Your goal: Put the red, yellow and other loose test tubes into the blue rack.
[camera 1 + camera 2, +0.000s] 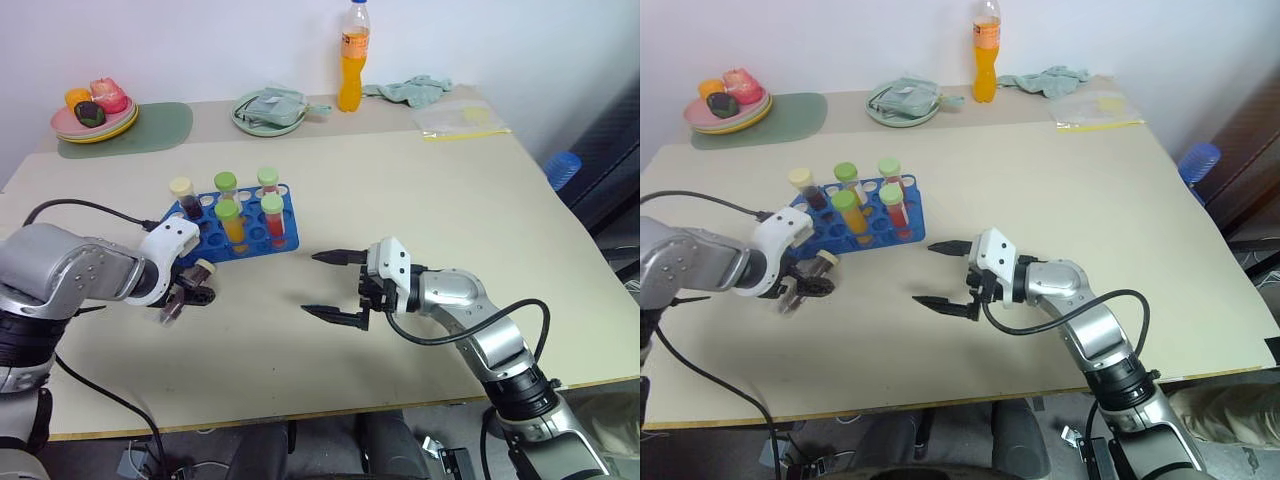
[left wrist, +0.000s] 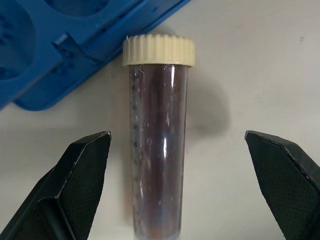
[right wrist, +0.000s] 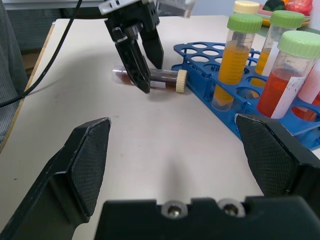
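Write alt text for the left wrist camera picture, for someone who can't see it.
A dark purple test tube with a cream cap lies flat on the pale table, between the two black fingers of the open left gripper, neither touching it. A corner of the blue rack sits just beyond the cap.

No readable text anywhere.
The orange bottle [image 1: 352, 60] wears a label (too small to read).

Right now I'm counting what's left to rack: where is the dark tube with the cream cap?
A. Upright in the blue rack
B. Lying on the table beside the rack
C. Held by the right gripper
B: the dark tube lies flat on the table beside the blue rack, between the open left gripper fingers.
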Tool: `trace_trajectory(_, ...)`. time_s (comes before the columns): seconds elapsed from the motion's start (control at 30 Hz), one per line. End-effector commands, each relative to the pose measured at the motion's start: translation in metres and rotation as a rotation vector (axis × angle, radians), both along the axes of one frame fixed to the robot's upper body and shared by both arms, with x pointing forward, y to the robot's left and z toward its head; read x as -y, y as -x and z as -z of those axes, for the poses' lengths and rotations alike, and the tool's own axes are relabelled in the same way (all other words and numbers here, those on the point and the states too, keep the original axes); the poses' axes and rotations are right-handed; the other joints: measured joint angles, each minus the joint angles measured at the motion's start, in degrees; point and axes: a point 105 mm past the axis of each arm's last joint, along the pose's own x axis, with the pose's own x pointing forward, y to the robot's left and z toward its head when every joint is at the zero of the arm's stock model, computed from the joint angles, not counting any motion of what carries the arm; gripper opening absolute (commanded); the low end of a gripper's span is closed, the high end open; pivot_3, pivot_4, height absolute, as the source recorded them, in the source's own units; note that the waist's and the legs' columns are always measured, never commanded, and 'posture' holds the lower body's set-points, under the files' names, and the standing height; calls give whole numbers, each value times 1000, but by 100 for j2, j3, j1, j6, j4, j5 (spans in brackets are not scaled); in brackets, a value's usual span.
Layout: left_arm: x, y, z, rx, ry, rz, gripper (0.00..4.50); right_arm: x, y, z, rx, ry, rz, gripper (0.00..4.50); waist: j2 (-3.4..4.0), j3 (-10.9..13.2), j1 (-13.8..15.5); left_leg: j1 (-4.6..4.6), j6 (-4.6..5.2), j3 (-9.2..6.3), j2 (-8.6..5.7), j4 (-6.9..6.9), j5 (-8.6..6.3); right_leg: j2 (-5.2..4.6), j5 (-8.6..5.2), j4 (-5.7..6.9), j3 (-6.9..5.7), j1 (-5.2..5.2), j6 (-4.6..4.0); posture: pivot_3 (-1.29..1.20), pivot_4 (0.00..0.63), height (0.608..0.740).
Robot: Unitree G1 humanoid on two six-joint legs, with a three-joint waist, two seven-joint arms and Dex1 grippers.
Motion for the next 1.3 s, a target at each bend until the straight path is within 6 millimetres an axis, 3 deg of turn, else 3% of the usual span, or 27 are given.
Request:
trace_trajectory(0.03,-3,-4,0,14,-43,-18,4190,-4,5,-10,25,-33,-14,4431,0,0,3,0,0,1,-1,1,0,-1,0,0,0,0,0,0,150,740)
trace_trajectory(0.13,-7,-3,5,6,-52,-37,3296,-4,4,-10,17,-36,-13,4431,0,0,3,0,0,0,-1,1,0,-1,0,0,0,0,0,0,150,740)
trace_trajectory(0.3,-13,4,0,37,-76,-17,864,-5,5,-10,9,-38,-17,4431,0,-1,-8,0,0,0,0,0,0,-1,0,0,1,-1,0,0,150,740)
trace_trajectory(0.4,-10,11,-14,142,-59,87,864,-5,5,-10,5,-39,-20,4431,0,0,-51,-1,1,4,4,-6,-1,-2,0,0,5,-9,0,0,150,740)
trace_trajectory(0.6,-6,19,-60,669,-42,291,864,-5,6,-8,-11,-41,-26,4431,4,0,15,-6,-2,19,15,-18,1,-22,1,-7,16,-23,-6,0,150,740)
trace_trajectory(0.67,-10,19,-79,896,25,192,864,-5,5,-7,-11,-44,-25,4431,10,-1,103,-7,-1,21,14,-17,0,-24,4,-16,13,-18,-9,0,150,740)
trace_trajectory(0.77,-26,6,-101,1194,201,-142,864,-6,3,-6,-17,-52,-26,4431,6,-4,230,-5,4,15,10,0,-4,-26,5,-19,1,-4,-9,0,150,740)
trace_trajectory(0.8,-35,3,-103,1292,158,-281,864,-7,3,-6,-21,-55,-29,4431,-1,-7,250,-5,4,10,9,11,-4,-24,9,-24,-7,9,-4,0,150,740)
trace_trajectory(0.87,-37,2,-101,1396,72,-397,864,-8,3,-5,-24,-60,-34,4431,-5,-10,269,-2,4,14,4,17,-4,-24,15,-22,-7,15,2,0,150,740)
trace_trajectory(1.0,-18,-5,-85,1477,58,-463,864,-10,2,-4,-25,-65,-37,4431,-7,-13,277,-2,6,30,-9,16,-5,-22,16,-22,-5,14,4,0,150,740)
trace_trajectory(1.1,1,-13,-75,1504,74,-450,864,-11,2,-4,-22,-70,-36,4431,-9,-13,281,-2,6,30,-11,18,-5,-22,16,-22,-6,17,4,0,150,740)
trace_trajectory(1.3,15,-27,-60,1508,91,-420,864,-9,1,-5,-16,-76,-11,4431,-8,-13,246,-2,6,30,-9,16,-5,-15,15,-19,-6,13,4,0,150,740)
